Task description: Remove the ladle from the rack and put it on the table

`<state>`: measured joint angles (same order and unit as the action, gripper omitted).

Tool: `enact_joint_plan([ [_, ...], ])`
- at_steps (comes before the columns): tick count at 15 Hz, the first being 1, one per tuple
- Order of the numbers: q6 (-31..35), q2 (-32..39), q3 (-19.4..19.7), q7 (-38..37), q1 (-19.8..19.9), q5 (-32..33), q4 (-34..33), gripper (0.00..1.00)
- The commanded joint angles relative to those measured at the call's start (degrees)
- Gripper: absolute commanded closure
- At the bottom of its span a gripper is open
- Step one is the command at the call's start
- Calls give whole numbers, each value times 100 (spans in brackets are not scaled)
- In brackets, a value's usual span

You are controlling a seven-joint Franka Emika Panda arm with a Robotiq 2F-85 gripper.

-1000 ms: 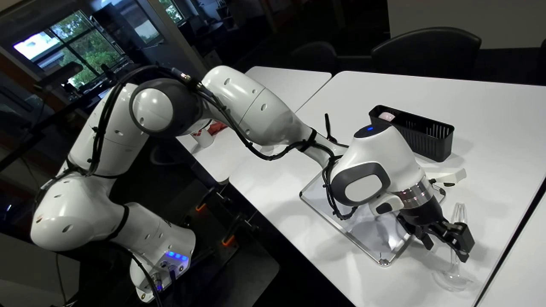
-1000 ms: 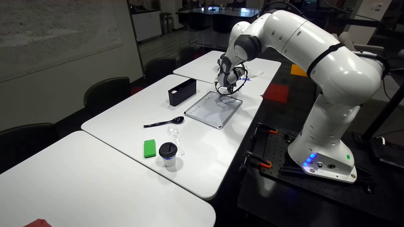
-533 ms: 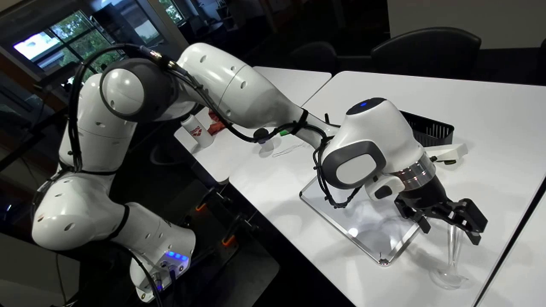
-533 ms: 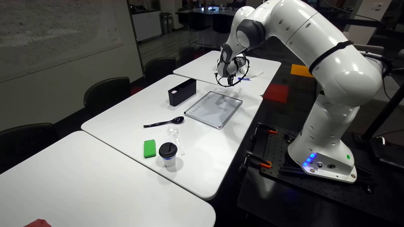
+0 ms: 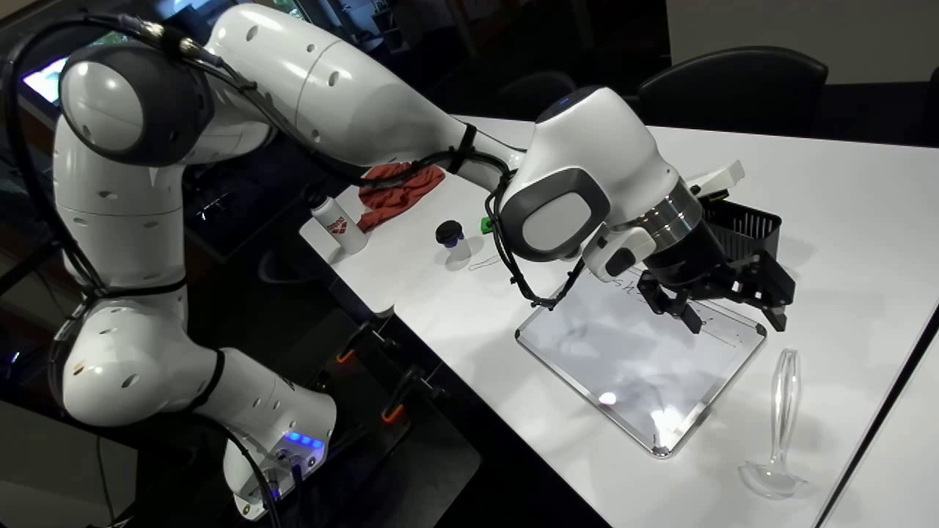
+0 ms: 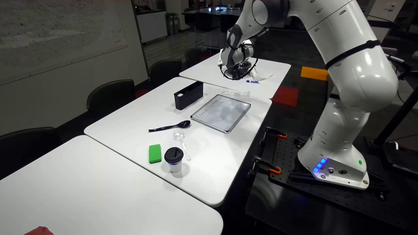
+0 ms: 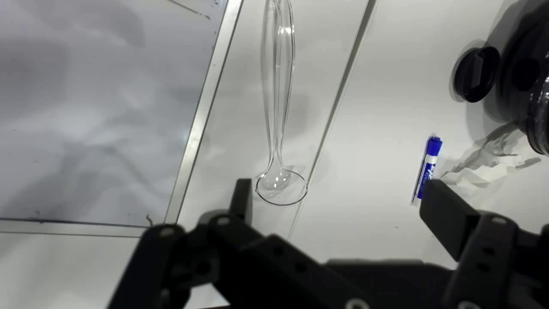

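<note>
The clear ladle (image 5: 783, 411) lies flat on the white table (image 5: 843, 293), beside the framed board. It shows faintly in an exterior view (image 6: 235, 94), and in the wrist view its handle (image 7: 278, 64) runs up from the bowl. The black rack (image 5: 744, 227) stands farther back on the table, partly covered by my arm; it shows whole in an exterior view (image 6: 188, 95). My gripper (image 5: 736, 323) is open and empty, raised above the table and apart from the ladle. In the wrist view my open jaws (image 7: 339, 197) have nothing between them.
A grey-framed whiteboard (image 5: 645, 367) lies beside the ladle. A black spoon (image 6: 169, 126), a clear spoon (image 6: 181, 143), a green block (image 6: 154, 153) and a lidded cup (image 6: 174, 160) lie nearer that camera. A blue marker (image 7: 427, 167) and black jar (image 7: 529, 81) are across the table seam.
My gripper has risen and moved away from the ladle, and its fingers look wider apart. The ladle stays on the table, with its handle now uncovered. The rack has not moved.
</note>
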<state>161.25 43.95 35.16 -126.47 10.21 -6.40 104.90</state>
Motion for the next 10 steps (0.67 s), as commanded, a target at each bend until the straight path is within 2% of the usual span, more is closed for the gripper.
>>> enact_joint_plan([
  [1, -178, -975, 233, 93, -478, 167, 860, 0],
  [10, -220, -2034, 1152, -323, -1570, 1028, 1697, 0],
])
